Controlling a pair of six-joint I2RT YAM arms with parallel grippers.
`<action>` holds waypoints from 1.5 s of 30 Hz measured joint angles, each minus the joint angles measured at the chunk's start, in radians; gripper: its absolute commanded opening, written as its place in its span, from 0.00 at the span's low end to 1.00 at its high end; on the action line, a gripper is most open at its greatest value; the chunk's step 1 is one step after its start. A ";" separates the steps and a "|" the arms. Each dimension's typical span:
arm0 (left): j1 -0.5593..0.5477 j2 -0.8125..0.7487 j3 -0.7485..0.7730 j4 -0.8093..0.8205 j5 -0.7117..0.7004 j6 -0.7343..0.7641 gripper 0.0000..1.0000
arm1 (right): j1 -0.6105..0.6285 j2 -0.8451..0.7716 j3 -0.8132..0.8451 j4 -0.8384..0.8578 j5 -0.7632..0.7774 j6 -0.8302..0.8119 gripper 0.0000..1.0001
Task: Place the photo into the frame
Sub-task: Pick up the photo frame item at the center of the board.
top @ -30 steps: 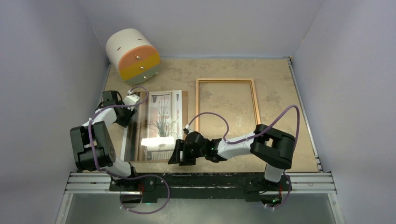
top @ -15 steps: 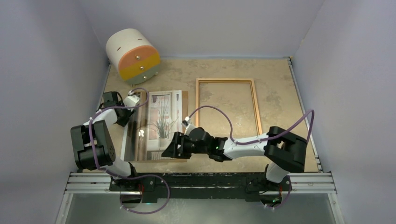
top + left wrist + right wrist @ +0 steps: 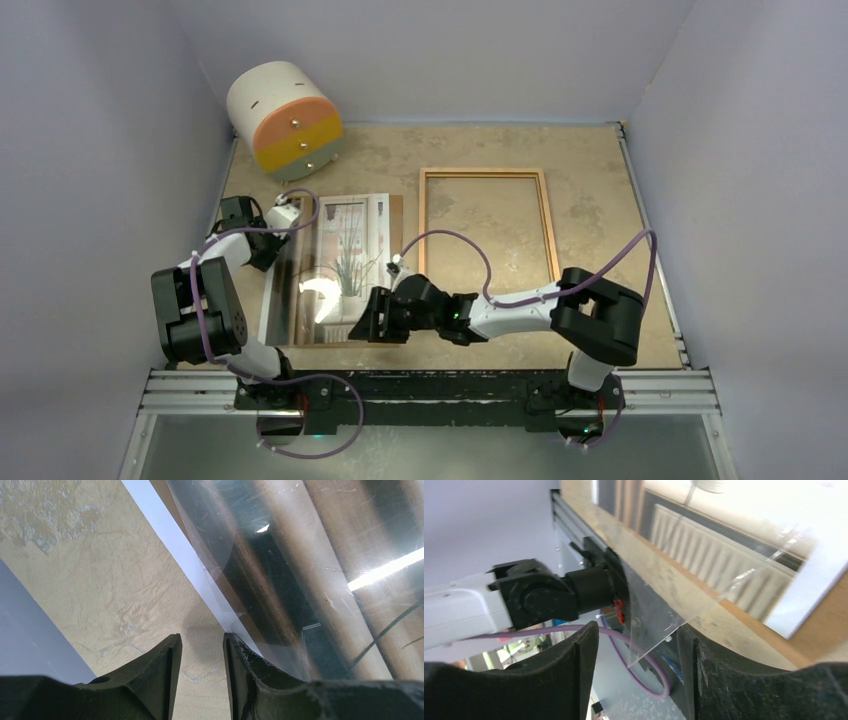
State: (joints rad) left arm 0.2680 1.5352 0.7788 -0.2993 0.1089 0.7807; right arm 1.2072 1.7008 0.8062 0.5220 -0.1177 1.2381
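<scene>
The rectangular paper print of a spiky green plant (image 3: 352, 240) lies on the plain brown backing board (image 3: 397, 215), left of the thin orange-brown wooden frame (image 3: 485, 172) and under a tilted clear pane (image 3: 295, 300). It looks light and floppy (it should crease easily), so pinch a margin. The right pincer (image 3: 636, 645) gapes around the pane's corner, and the left pincer (image 3: 202, 647) stands narrowly apart at its edge.

bright overhead light, white glare on the glass pane (image 3: 300, 300)

Pane (image 3: 300, 580) glossy, scratched; frame (image 3: 484, 172) wooden; table (image 3: 600, 170) matt.
</scene>
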 measured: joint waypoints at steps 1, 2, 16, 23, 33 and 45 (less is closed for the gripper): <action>0.000 0.000 0.001 -0.002 0.002 0.001 0.40 | 0.000 0.000 0.007 -0.037 0.008 0.003 0.60; 0.000 0.001 0.001 -0.004 0.003 0.001 0.40 | 0.000 0.000 0.010 -0.068 0.022 0.005 0.60; 0.001 0.021 0.029 -0.054 0.028 0.028 0.34 | -0.011 -0.005 -0.055 -0.056 0.180 0.079 0.57; 0.003 0.029 0.040 -0.074 0.042 0.048 0.33 | -0.014 -0.007 -0.084 0.044 0.183 0.085 0.67; 0.005 0.039 0.059 -0.103 0.055 0.076 0.32 | -0.033 0.002 -0.103 0.178 0.214 0.071 0.66; 0.005 0.039 0.066 -0.130 0.103 0.075 0.33 | -0.085 0.112 -0.032 0.215 0.277 0.078 0.43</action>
State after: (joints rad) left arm 0.2726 1.5742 0.8444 -0.4290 0.2123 0.8555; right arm 1.1225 1.8126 0.7746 0.7368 0.1593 1.3159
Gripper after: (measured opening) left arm 0.315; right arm 0.532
